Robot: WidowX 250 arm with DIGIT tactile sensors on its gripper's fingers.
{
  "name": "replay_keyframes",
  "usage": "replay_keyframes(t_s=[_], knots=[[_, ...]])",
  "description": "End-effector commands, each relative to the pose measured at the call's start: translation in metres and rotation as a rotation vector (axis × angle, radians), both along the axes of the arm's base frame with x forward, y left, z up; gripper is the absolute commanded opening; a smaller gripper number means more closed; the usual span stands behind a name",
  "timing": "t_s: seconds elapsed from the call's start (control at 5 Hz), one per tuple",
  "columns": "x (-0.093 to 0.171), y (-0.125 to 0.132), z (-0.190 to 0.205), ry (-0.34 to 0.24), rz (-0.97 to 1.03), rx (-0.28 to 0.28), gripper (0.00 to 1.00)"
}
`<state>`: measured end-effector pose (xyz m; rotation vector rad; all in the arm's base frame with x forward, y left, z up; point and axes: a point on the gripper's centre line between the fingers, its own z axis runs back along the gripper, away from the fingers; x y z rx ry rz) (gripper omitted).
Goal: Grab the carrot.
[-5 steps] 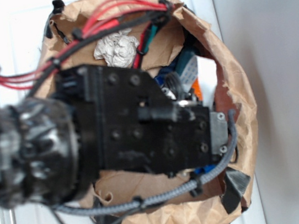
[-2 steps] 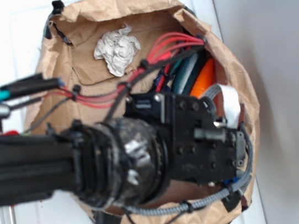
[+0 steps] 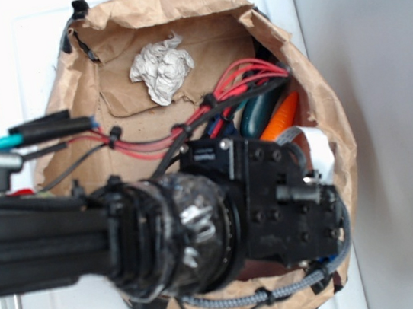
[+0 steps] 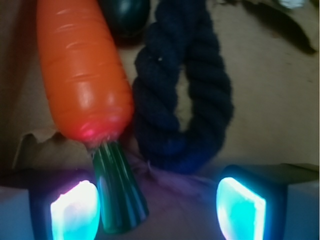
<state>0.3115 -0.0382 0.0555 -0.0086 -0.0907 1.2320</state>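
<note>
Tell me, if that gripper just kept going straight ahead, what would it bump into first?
Probably the carrot's green stem, which sits just inside the left finger of the open gripper, and the blue rope loop near the middle. Depth is hard to judge, so I cannot say which comes first.

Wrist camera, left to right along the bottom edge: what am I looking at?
Left glowing fingertip → the carrot's green stem → bottom of the blue rope loop → right glowing fingertip.

Orange carrot (image 4: 82, 70), seemingly navy rope (image 4: 185, 90)
</note>
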Motion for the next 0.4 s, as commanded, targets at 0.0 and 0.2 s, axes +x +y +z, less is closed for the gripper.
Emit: replay_keyframes(t_s=[0.0, 0.2], knots=[[0.017, 0.0, 0.006, -0.105, 0.022, 0.008, 1.0], [0.025, -0.003, -0.017, -0.068, 0.004, 0.006, 1.0]])
